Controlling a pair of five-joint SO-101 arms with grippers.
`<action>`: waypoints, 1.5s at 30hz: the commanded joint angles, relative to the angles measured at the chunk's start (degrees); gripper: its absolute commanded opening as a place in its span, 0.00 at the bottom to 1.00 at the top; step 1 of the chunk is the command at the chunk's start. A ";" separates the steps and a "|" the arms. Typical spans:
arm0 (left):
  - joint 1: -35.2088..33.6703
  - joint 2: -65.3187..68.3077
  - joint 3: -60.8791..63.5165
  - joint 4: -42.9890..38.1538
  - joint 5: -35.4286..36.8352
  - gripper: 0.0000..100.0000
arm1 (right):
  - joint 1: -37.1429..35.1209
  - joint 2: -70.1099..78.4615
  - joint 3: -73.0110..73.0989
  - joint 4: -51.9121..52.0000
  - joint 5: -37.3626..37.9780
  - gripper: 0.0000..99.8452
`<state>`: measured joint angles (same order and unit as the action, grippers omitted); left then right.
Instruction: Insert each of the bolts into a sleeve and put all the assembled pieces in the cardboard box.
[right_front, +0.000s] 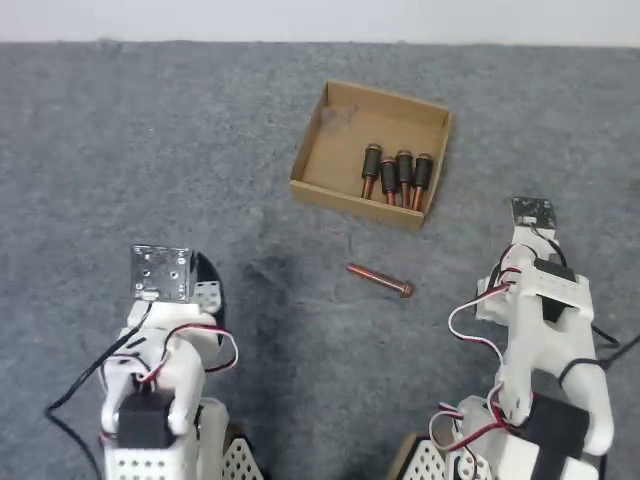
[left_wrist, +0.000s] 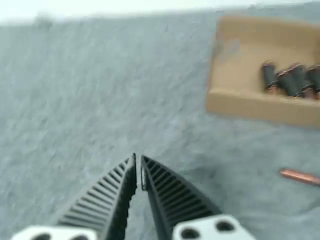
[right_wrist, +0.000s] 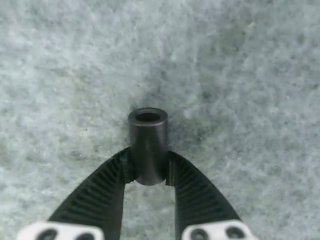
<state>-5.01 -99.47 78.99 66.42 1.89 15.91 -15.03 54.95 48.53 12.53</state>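
Left arm: Where the table comes closest to the camera in the high view, the white plastic left arm (right_front: 165, 345) with red and black wires sits at the left side.
Left gripper: The black ridged left gripper (left_wrist: 139, 161) hangs over bare mat. Its jaws are pressed almost together, with just a thin slit at the tips, and they hold nothing.
Mat: A fuzzy grey mat (right_front: 150, 150) covers the table.
Box: The small brown cardboard box (right_front: 325, 150) sits on the mat near the far edge, a little right of the middle. Its top is open.
Pieces in the box: Four copper bolts with dark sleeves on them (right_front: 397, 175) lie side by side on the right part of the box floor. They touch or almost touch each other.
Loose bolt: One bare copper bolt (right_front: 380, 280) lies flat on the mat, just in front of the box and between the two arms. Its wider head points to the right.
Right arm: The white plastic right arm (right_front: 545, 300) sits at the near right side, to the right of the loose bolt.
Right gripper: The black ridged right gripper (right_wrist: 149, 169) is low over the mat. Its jaws squeeze the sleeve from both sides.
Sleeve: The short dark metal tube sleeve (right_wrist: 148, 142) stands up between the jaws. Its open hole is at the end that sticks out past the tips.
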 joint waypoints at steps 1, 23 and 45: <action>2.46 18.73 -15.96 0.53 -0.18 0.01 | 0.84 -3.12 0.09 -0.92 -0.62 0.01; 14.86 91.52 -69.05 -6.33 -0.26 0.01 | 0.84 -3.12 0.09 -1.01 0.62 0.01; 14.33 113.32 -76.35 -20.66 7.21 0.17 | -0.92 -3.12 0.18 -1.71 2.81 0.01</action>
<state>9.49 13.23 6.02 49.19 7.78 15.91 -15.03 55.38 47.82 14.02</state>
